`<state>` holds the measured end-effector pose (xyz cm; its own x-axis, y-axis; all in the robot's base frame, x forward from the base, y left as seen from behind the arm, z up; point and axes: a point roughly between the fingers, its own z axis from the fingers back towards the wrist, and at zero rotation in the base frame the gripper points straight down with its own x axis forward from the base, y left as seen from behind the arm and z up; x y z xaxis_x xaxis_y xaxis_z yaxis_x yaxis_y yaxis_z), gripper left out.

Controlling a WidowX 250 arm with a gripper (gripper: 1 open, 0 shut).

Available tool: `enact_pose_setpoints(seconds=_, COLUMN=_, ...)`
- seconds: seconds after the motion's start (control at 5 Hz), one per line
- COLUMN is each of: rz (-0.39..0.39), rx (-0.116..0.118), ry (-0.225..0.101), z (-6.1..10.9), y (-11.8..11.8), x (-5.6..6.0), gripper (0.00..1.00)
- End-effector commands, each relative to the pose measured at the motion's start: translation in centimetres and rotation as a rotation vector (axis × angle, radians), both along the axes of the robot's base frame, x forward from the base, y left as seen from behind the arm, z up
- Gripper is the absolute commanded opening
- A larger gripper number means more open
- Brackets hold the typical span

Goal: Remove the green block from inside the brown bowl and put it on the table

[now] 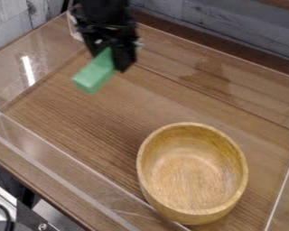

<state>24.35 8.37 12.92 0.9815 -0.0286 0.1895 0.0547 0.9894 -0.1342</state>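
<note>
Green block in claw, brown bowl well apart

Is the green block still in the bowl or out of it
Out. The gripper holds the green block above the table, and the brown bowl is empty.

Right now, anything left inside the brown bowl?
No. The brown bowl shows only bare wood grain inside, down to its floor. The green block is out, clamped in the gripper above the table. The near inner wall is hidden by the rim.
</note>
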Motion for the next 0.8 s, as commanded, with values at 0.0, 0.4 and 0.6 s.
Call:
enact_pose_setpoints(seconds=0.0, rz=-0.027, rx=0.03, ry=-0.066, z=0.3, y=1.6, x=0.5, gripper=0.0)
enact_pose_setpoints(seconds=0.4, rz=-0.03, rx=0.039, ry=-0.059, z=-1.9, y=2.6, x=1.8, gripper=0.0)
enact_pose_setpoints(seconds=0.6, rz=-0.033, rx=0.041, ry=-0.053, z=-2.8, y=2.7, x=2.3, gripper=0.0)
